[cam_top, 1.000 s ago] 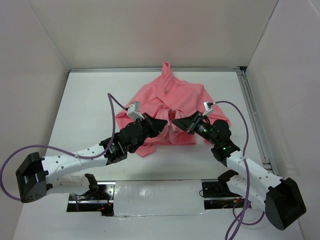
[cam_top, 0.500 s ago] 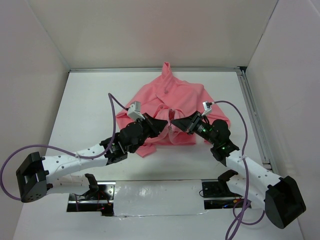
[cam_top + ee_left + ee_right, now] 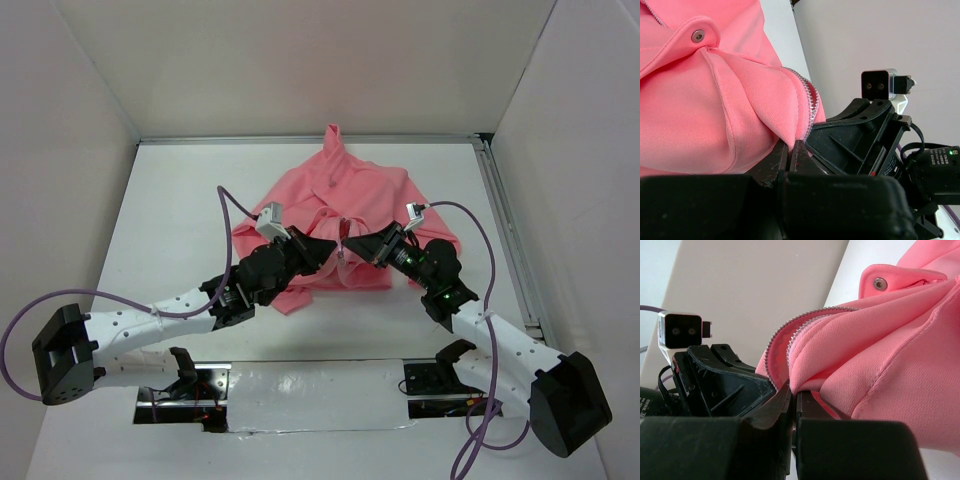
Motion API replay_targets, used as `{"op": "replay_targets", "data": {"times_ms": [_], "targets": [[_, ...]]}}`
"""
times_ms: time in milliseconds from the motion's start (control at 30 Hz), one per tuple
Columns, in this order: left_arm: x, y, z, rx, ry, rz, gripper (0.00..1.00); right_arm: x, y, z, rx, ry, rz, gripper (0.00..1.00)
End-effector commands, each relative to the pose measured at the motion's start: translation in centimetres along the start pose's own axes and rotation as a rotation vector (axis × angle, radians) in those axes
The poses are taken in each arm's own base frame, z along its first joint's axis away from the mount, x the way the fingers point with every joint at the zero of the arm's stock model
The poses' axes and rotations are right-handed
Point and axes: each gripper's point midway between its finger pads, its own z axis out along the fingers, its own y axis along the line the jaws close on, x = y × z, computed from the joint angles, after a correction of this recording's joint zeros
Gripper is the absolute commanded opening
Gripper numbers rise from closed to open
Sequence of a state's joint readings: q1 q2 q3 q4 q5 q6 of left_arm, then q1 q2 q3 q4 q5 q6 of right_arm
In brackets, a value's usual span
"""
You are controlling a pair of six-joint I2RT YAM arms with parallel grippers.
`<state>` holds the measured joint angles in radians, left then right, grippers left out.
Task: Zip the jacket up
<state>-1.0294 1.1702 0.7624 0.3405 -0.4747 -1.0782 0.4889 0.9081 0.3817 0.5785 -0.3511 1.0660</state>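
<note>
Salmon-pink fabric fills the middle of the white table (image 3: 170, 210): the jacket (image 3: 350, 190) lies spread there, its hood pointing toward the far wall and its lower hem nearest the 2 arms. Both arms reach inward to the front opening, meeting just above the hem, the grippers close together and facing each other.

The left gripper (image 3: 790, 150) has its 2 fingers pressed together with almost no gap, and a fold of the jacket's front edge runs down into the pinch. Just beside that fold, the zipper (image 3: 810, 106) shows as a pale row of teeth along the fabric edge, lifted off the table. A round metal snap (image 3: 698, 35) sits on a flap further up the cloth.

The right gripper (image 3: 793, 392) is likewise closed tight, with the opposite front edge caught between its fingers. From its wrist view, 2 rows of zipper teeth curve upward, side by side but apart, not meshed together. Whether a slider is on either row cannot be told. Purple cables (image 3: 232, 205) loop from each wrist over the table.
</note>
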Motion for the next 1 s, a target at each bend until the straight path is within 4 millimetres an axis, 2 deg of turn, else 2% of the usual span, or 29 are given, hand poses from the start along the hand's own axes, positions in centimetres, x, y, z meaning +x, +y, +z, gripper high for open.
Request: {"op": "replay_targets", "data": {"times_ms": [0,467,967], "targets": [[-1.2,-2.1,-0.1,0.067,-0.042,-0.039,0.00,-1.9,4.3,0.2,-0.124,-0.056,-0.049,0.00],[-1.8,-1.7,0.0,0.035,-0.070,-0.038,0.00,-1.2,4.4,0.4,-0.135,-0.011,-0.047,0.00],[-1.7,-2.4,-0.5,0.086,-0.061,-0.033,0.00,-2.3,4.4,1.2,-0.111,-0.037,-0.057,0.00]]}}
